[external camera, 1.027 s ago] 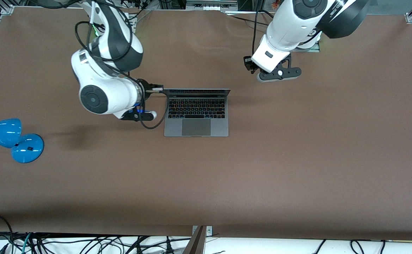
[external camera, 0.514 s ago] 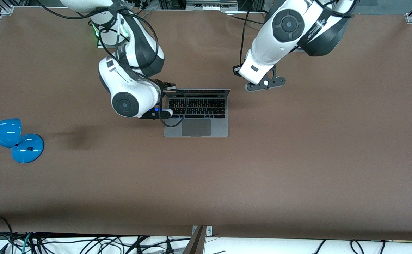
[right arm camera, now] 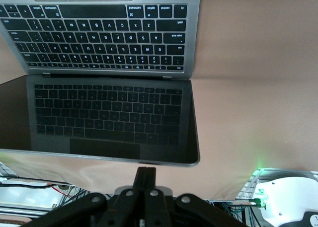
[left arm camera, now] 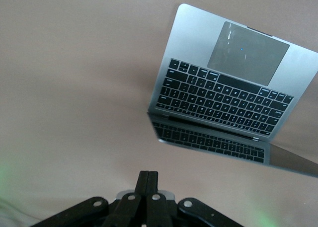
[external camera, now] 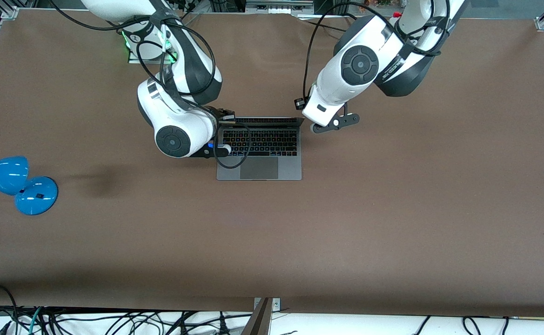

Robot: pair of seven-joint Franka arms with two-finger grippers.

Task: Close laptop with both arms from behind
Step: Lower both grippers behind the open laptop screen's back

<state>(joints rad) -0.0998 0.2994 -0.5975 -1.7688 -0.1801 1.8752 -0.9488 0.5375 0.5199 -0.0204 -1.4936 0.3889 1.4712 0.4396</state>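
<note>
Looking at the laptop, you find it open near the middle of the table, a little toward the right arm's end. Its trackpad edge faces the front camera and its hinge edge faces the robots' bases, so the long axis of the base runs along the line between the two arms' ends of the table. The screen stands nearly upright; from above you see it only as a thin strip along the hinge, and both wrist views show the keyboard mirrored in the dark glass.

You have the right hand just at the top edge of the lid, at the corner toward the right arm's end, its two fingers pressed together with no gap and holding nothing. The right arm comes down from its base and folds over that side of the laptop, its cable looping across the keyboard's corner.

You have the left hand at the lid's other corner, apart from the screen in its wrist view, fingers likewise pinched together and empty. The left arm slants down from its base toward that corner.

A blue desk lamp sits well apart, at the right arm's end of the table.
</note>
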